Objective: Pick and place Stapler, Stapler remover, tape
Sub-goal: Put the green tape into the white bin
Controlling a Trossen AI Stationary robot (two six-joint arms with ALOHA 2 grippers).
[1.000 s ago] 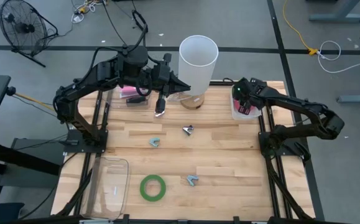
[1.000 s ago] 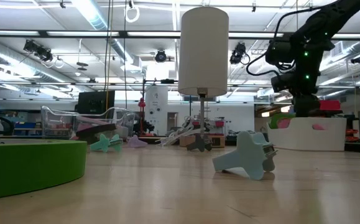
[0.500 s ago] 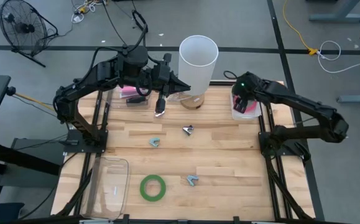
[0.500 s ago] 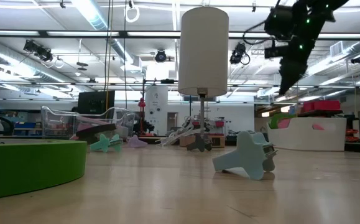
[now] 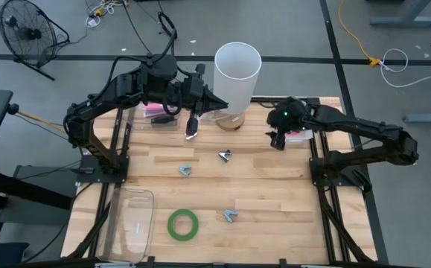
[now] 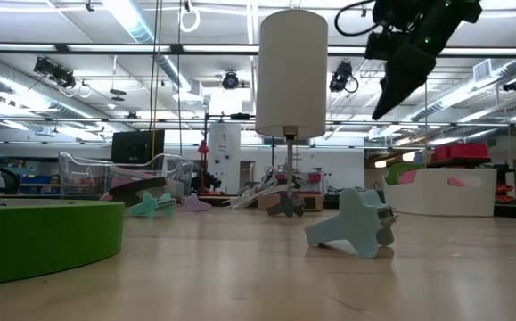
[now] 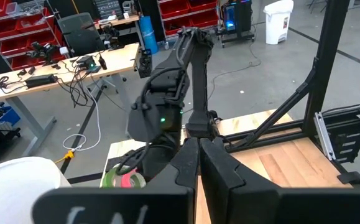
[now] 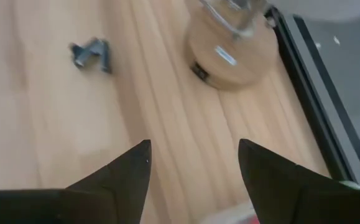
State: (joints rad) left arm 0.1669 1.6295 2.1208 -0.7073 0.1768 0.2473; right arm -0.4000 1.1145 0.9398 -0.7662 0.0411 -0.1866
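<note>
Since a second ago the right gripper (image 5: 275,139) has lifted out of the white bin (image 5: 288,135) at the table's right rear edge and swung inward over the wood; we now see it high above the boards, fingers (image 8: 120,171) apart and empty. The left gripper (image 5: 191,134) has not shifted — it hangs near the lamp (image 5: 237,71) at the back, fingers (image 7: 220,171) pressed together, nothing between them.

Hard to make out: the white bin is largely covered by the right arm from above; in the left wrist view we glimpse green and pink rings (image 7: 122,180) in it, but cannot tell how many. The clear bin (image 5: 158,114) at the left rear holds something pink, partly hidden under the left arm. From table height, the green tape (image 6: 39,234) is cut off by the frame edge.

The clear tray (image 5: 130,223) at the front left looks bare of objects. The green tape (image 5: 183,224) lies flat on the boards just beside it. Three small grey-blue staple removers sit loose — one near centre (image 5: 225,155), one to its left (image 5: 185,170), one near the front (image 5: 231,216).
</note>
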